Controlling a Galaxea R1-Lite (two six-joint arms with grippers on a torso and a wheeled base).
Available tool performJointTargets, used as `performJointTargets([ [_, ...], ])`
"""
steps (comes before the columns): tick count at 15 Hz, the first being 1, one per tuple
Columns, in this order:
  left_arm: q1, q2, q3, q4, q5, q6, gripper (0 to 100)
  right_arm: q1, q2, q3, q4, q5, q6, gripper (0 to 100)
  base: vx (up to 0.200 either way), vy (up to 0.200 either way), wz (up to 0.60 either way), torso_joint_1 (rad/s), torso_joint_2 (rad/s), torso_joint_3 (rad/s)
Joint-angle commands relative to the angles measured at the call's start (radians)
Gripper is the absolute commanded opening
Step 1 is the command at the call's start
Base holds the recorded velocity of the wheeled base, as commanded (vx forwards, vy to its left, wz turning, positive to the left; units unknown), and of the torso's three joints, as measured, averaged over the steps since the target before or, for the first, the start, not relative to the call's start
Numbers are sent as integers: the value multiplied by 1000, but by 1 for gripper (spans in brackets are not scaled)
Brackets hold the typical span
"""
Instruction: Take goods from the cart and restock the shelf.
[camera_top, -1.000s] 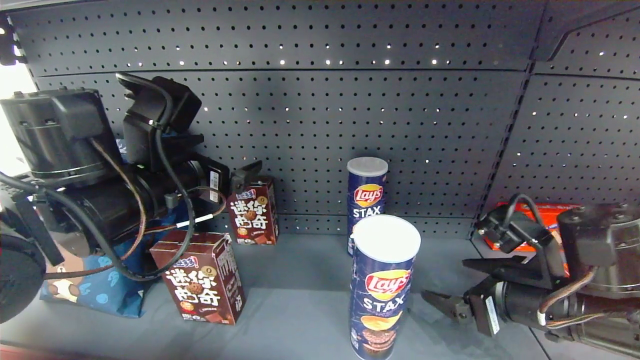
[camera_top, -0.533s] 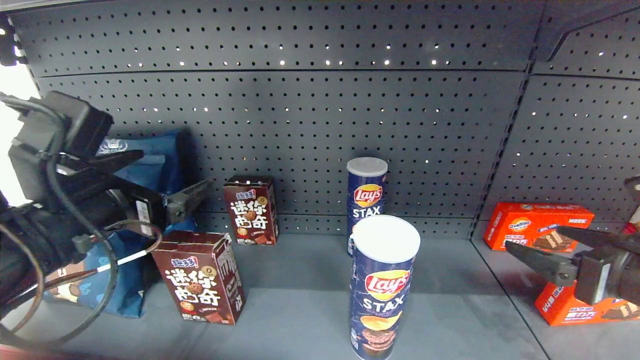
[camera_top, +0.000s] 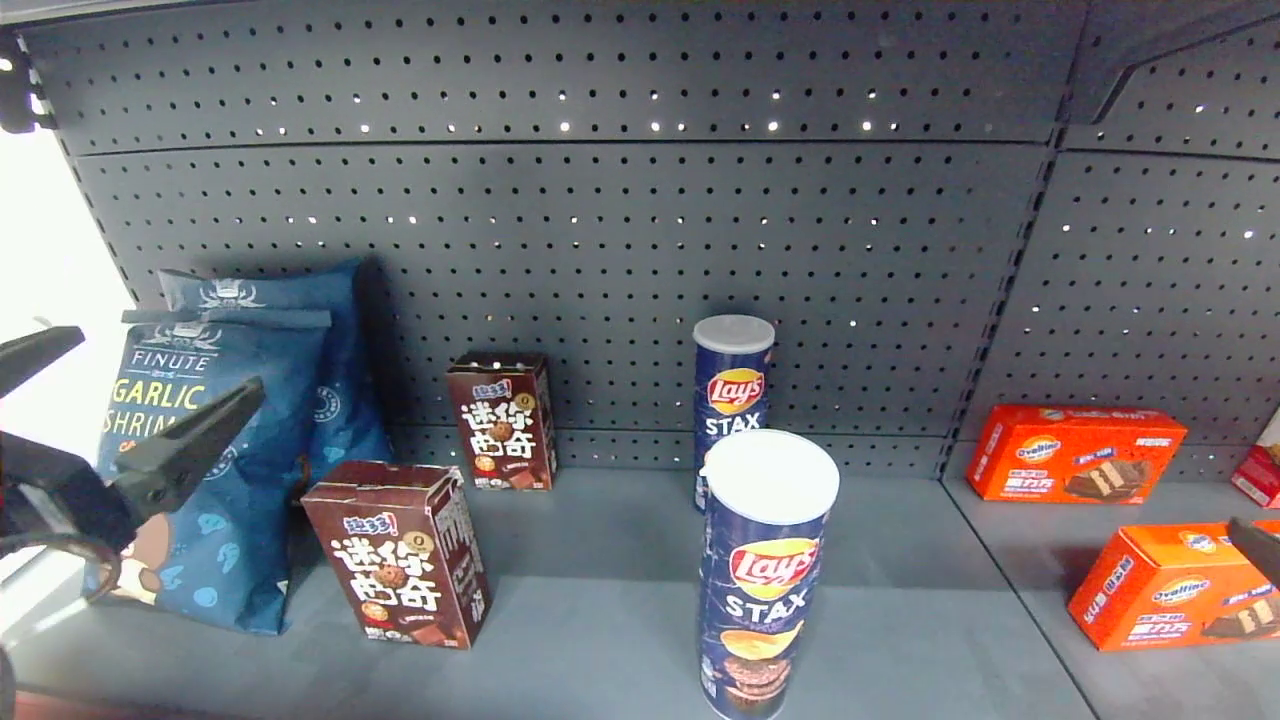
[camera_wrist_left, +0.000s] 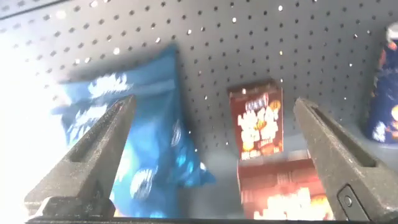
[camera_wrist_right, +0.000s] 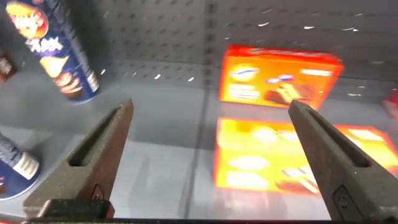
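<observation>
My left gripper (camera_top: 130, 390) hangs open and empty at the shelf's left end, in front of the blue snack bags (camera_top: 250, 440). In its wrist view the left gripper (camera_wrist_left: 211, 155) looks at a blue bag (camera_wrist_left: 137, 137) and two brown cookie boxes (camera_wrist_left: 256, 121). The brown boxes stand one at the front (camera_top: 400, 555) and one at the back (camera_top: 502, 420). Two chip cans (camera_top: 765, 575) stand mid-shelf. My right gripper (camera_wrist_right: 211, 158) is open and empty, facing two orange boxes (camera_wrist_right: 280, 78); one of its fingertips (camera_top: 1258, 545) shows at the right edge.
A pegboard back wall (camera_top: 640, 250) closes the shelf behind the goods. A divider line (camera_top: 1000, 560) separates the middle bay from the right bay with the orange boxes (camera_top: 1075, 452). A red box (camera_top: 1262, 470) sits at the far right. Bare shelf floor (camera_top: 600, 620) lies between cookie boxes and cans.
Both arms have drawn back out of the shelf, the left toward the left edge and the right toward the right edge. The back cookie box stays where the left gripper was.
</observation>
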Motion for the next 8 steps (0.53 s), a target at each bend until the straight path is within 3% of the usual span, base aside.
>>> performJointTargets([
  [1,1,-234,88,114,15,0,100,-8,-164,83,17,-58,0,100,0,0,0,0,0,0],
  [3,2,-271,95,156,18,0,100,-8,-187,99,25,-77,0,100,0,0,0,0,0,0],
  [4,1,-444,125,345,63,-2,100,-11,-297,163,55,-121,-9,100,0,0,0,0,0,0],
  [8,2,-685,233,555,101,0,100,-66,-457,218,161,-138,-31,100,0,0,0,0,0,0],
])
